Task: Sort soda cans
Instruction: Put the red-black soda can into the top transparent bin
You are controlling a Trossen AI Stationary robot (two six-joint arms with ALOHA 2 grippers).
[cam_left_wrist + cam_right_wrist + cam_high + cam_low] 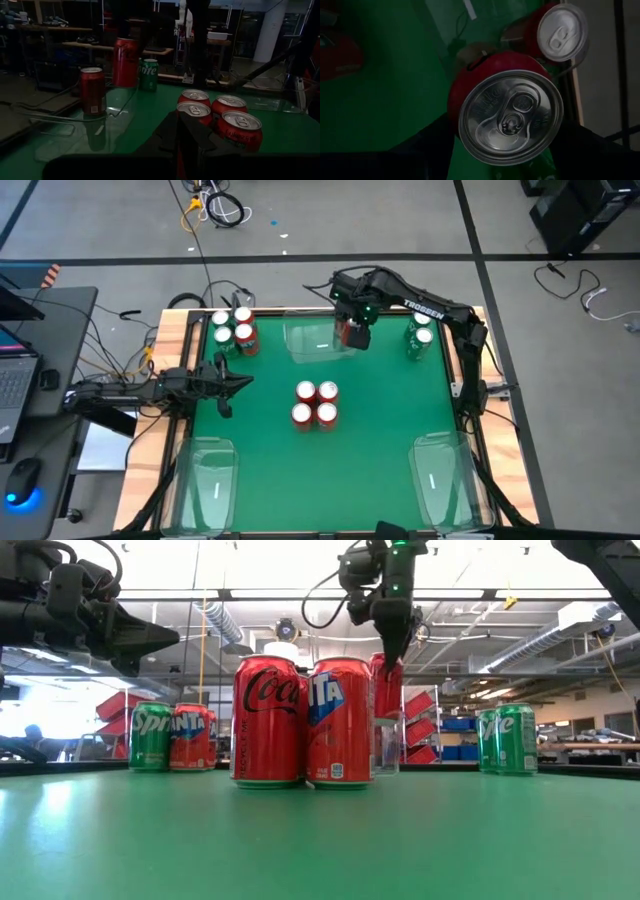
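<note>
My right gripper (352,330) hangs over the far clear tray (310,345), shut on a red soda can (386,690) held just above the tray's rim. A second red can (93,90) stands in that tray beside it. Four red cans (315,402) stand bunched at the table's middle. A mixed group of red and green cans (232,330) stands at the far left, and two green cans (420,335) at the far right. My left gripper (238,380) waits shut and level at the table's left edge, touching nothing. My right gripper pinches the red can's upper wall (452,105) between its two fingers, one on each side just below the silver top (510,117). The fingers (392,640) come from above, pointing down. The can hangs upright, lifted clear of the tray.
Two more clear trays lie at the near left (210,475) and near right (445,475) corners. Green mat lies bare between the centre cans and the near trays. Cables and a laptop sit beyond the table's left edge.
</note>
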